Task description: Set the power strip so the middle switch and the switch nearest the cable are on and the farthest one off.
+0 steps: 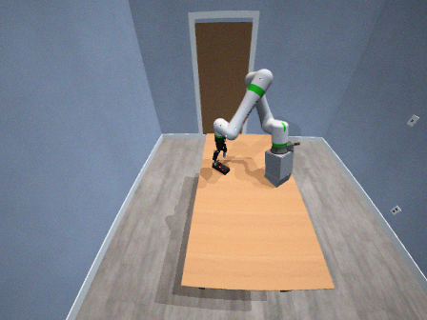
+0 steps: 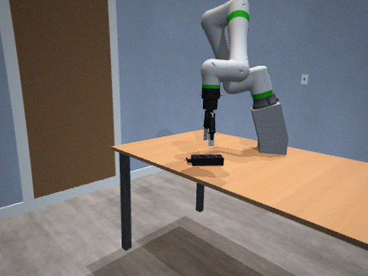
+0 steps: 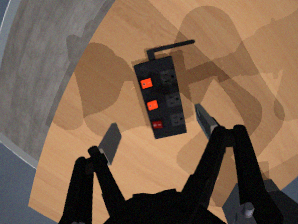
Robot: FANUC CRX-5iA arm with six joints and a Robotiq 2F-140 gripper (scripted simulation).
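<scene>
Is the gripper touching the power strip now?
Apart. In the exterior view the gripper hangs above the power strip with table visible between them; its fingers are open and hold nothing.

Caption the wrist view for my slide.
Open gripper hovers above the upright power strip: two switches near the cable glow bright, the farthest is dim.
</scene>
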